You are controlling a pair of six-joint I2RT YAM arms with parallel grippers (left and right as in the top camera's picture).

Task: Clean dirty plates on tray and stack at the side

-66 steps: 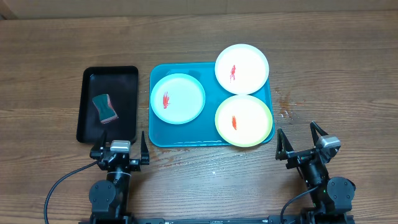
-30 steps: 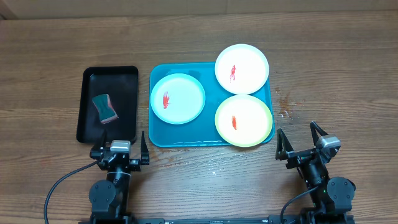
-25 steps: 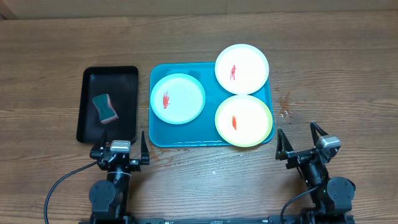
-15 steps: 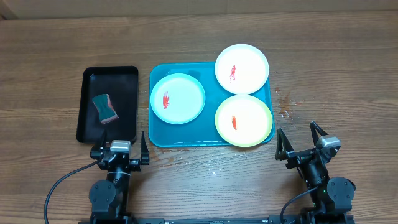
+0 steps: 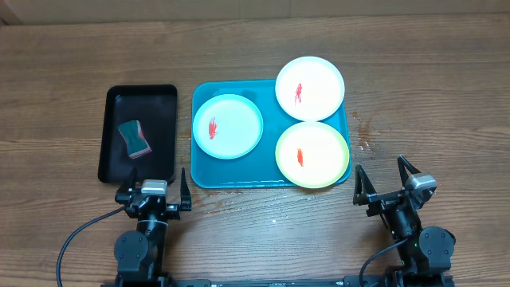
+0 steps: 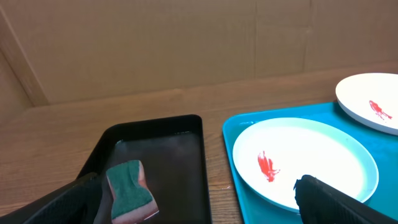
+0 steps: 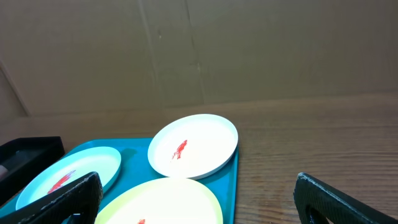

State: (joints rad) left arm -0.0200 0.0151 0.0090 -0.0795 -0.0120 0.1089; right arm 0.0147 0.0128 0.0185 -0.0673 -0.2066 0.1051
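Observation:
Three plates lie on the turquoise tray [image 5: 204,177], each with a red smear: a light-blue-rimmed plate [image 5: 228,126] at its left, a white plate [image 5: 310,88] overhanging its far right corner, and a yellow-green plate [image 5: 312,154] at its near right. My left gripper [image 5: 154,187] stands open near the table's front edge, just in front of the black tray. My right gripper [image 5: 386,183] is open too, to the right of the turquoise tray's near corner. Both hold nothing. The left wrist view has the blue-rimmed plate [image 6: 305,162] ahead; the right wrist view has the white plate [image 7: 193,145].
A small black tray [image 5: 163,100] sits left of the turquoise one, holding a green and pink sponge [image 5: 135,138]. A cardboard wall [image 7: 199,50] stands behind the table. Bare wood lies right of the turquoise tray [image 5: 430,104].

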